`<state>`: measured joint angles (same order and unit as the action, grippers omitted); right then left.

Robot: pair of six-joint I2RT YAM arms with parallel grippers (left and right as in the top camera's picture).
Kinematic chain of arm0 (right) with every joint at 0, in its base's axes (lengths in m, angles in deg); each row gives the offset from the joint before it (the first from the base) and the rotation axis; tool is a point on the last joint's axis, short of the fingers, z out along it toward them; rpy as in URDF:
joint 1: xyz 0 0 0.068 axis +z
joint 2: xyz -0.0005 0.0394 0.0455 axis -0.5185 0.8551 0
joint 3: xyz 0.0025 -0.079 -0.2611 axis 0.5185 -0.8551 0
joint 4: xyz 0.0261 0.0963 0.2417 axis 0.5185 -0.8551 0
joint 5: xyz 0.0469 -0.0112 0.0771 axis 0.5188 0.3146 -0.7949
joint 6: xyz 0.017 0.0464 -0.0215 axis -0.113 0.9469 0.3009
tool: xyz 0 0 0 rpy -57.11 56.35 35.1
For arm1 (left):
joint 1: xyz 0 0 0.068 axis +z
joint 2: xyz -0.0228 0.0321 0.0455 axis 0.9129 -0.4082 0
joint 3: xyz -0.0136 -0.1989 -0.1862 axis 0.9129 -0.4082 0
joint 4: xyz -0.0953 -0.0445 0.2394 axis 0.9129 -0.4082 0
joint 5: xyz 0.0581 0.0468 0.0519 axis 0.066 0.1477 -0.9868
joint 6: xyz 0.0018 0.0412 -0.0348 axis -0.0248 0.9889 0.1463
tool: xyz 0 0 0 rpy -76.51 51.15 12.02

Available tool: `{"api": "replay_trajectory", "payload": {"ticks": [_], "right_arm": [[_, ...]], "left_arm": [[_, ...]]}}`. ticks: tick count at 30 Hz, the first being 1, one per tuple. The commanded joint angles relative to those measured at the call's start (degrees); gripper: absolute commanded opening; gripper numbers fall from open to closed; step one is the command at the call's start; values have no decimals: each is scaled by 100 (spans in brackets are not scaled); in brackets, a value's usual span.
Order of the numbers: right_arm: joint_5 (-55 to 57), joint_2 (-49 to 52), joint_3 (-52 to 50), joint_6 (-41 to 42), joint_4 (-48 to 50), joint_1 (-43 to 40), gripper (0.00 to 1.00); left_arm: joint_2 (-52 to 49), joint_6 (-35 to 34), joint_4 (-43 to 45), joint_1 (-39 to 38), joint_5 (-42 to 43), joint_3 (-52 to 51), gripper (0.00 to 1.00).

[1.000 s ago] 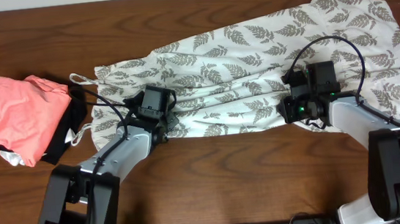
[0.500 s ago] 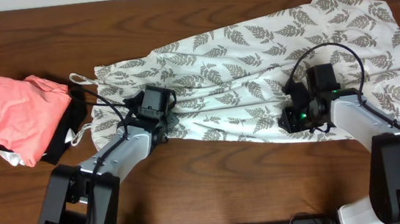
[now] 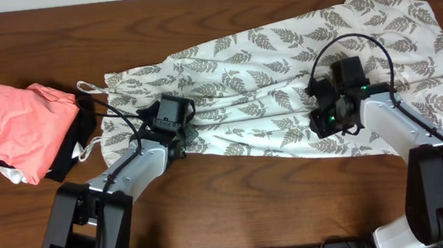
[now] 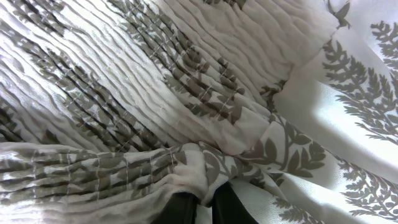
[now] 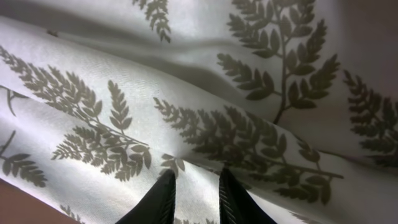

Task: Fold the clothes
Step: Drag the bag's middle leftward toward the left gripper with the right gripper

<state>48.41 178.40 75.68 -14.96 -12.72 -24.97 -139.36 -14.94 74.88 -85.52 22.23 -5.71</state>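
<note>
Nearest, a strip of brown table (image 3: 237,196) showed along the near hem of the clothes (image 3: 266,79), w/ both arms reaching in over that strip.

L gripper (image 4: 205,198) sat at the clothes' near edge, toward the narrow end, on the gathered, stitched part. Its fingers (image 4: 180,210) were all but closed, w/ a bunched ridge of the print fabric pinched at the tips.

R gripper (image 5: 194,175) was along the same near edge toward the wide skirt end, well apart from L. Its fingers (image 5: 163,196) stood a narrow gap apart w/ the fern cloth loose beneath them, so it had no hold of the clothes.

The clothes lay lengthwise across the table: a long, thin white garment w/ grey fern leaves all over. The narrow gathered end was on the L arm's side. The skirt fanned out wide on the R arm's side, angling toward the far edge. Long creases ran thru the middle, btwn the two grippers, and the near hem was rumpled around each.

Thin white straps (image 3: 88,88) looped off the narrow end of the clothes. Just beside that end was a black folded cloth (image 3: 73,150). A salmon-pink folded garment (image 3: 22,127) lay against the cloth, on the side away from the clothes.

Beyond the clothes' far edge, more table wood showed.
</note>
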Motion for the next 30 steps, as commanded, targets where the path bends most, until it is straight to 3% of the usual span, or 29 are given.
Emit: {"api": "replay_trajectory", "payload": {"ticks": [1, 5, 10, 13, 16, 22, 30], "right_arm": [[136, 22, 55, -120, -74, 103, 22], [2, 22, 55, -256, -380, 212, 22], [-13, 22, 55, -1357, -404, 542, 19], [509, 22, 55, -2026, -391, 817, 25], [960, 22, 55, -2059, -254, 1019, 27], [1335, 22, 55, -2081, 116, 1128, 47], [1460, 22, 55, -2549, 271, 1128, 43]], "left_arm": [[-240, 98, -146, 24, -46, -83, 11], [-240, 98, -146, 24, -46, -83, 12], [-240, 101, -146, 24, -46, -83, 12], [-240, 98, -149, 24, -46, -83, 12], [-240, 98, -149, 24, -46, -83, 12], [-238, 98, -149, 24, -46, -83, 12], [-240, 96, -146, 24, -46, -83, 12]]}}
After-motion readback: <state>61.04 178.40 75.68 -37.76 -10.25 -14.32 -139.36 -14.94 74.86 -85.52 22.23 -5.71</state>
